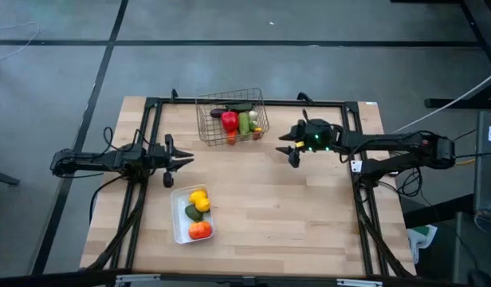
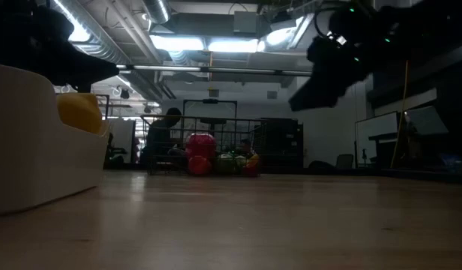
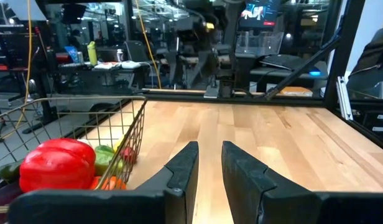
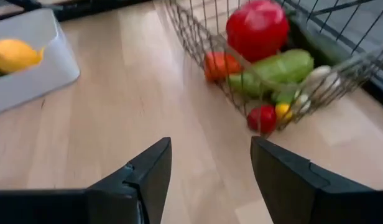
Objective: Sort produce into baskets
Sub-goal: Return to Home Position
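The brownish wire basket (image 1: 229, 118) stands at the table's far side and holds a red pepper (image 1: 229, 121), a green cucumber (image 1: 244, 123), a dark eggplant (image 1: 229, 110) and other small produce. The white tray (image 1: 180, 227) lies nearer the front and holds two yellow lemons (image 1: 199, 198), a green avocado (image 1: 193, 212) and an orange-red fruit (image 1: 200, 230). My left gripper (image 1: 186, 159) hovers beyond the tray's far end, open by a narrow gap and empty. My right gripper (image 1: 287, 148) hovers right of the basket, half open and empty. The right wrist view shows the basket (image 4: 198, 43) and the tray (image 4: 30, 68).
A black frame (image 1: 253, 101) runs along the table's far edge and down both sides. Bare wood lies in the middle and to the right of the tray. In the low view a person (image 2: 162, 135) shows in the room behind the basket.
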Motion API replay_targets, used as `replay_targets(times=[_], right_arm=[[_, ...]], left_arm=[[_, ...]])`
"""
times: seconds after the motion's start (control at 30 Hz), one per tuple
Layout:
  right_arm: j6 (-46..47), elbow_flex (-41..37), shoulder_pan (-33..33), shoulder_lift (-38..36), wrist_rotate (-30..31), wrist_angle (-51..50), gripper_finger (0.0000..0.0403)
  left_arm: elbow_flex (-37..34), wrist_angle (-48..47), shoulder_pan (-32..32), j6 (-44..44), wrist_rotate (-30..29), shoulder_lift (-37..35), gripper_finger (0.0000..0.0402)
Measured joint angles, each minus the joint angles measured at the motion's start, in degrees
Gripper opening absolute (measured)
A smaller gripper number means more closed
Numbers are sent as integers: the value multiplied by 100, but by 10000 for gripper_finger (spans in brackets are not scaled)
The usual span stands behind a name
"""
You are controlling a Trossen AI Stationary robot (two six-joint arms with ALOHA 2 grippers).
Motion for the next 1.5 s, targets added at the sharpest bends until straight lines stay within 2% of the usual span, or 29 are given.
replay_targets(times=[0.17, 0.4, 0.57, 0.73, 0.93, 1.2, 1.5], right_arm=[[111, -675, 4, -297, -143, 431, 216], [622, -1934, 4, -974, -242, 2284, 216], [985, -2782, 0, -1564, -167, 3016, 207], [1134, -3293, 0, -2160, -144, 3239, 161], [1145, -3497, 4, -2778, -231, 3154, 94], [950, -3508, 4, -3467, -938, 2770, 12], [858, -3518, 2, -4235, -898, 2486, 15]], left_arm=[[0, 13, 0, 0, -2, 28, 68], [0, 7, 0, 0, 0, 26, 68], [0, 6, 0, 0, 0, 26, 68], [0, 7, 0, 0, 0, 26, 68], [0, 7, 0, -2, -1, 26, 68], [0, 8, 0, -1, 0, 26, 68], [0, 9, 0, -1, 0, 26, 68]])
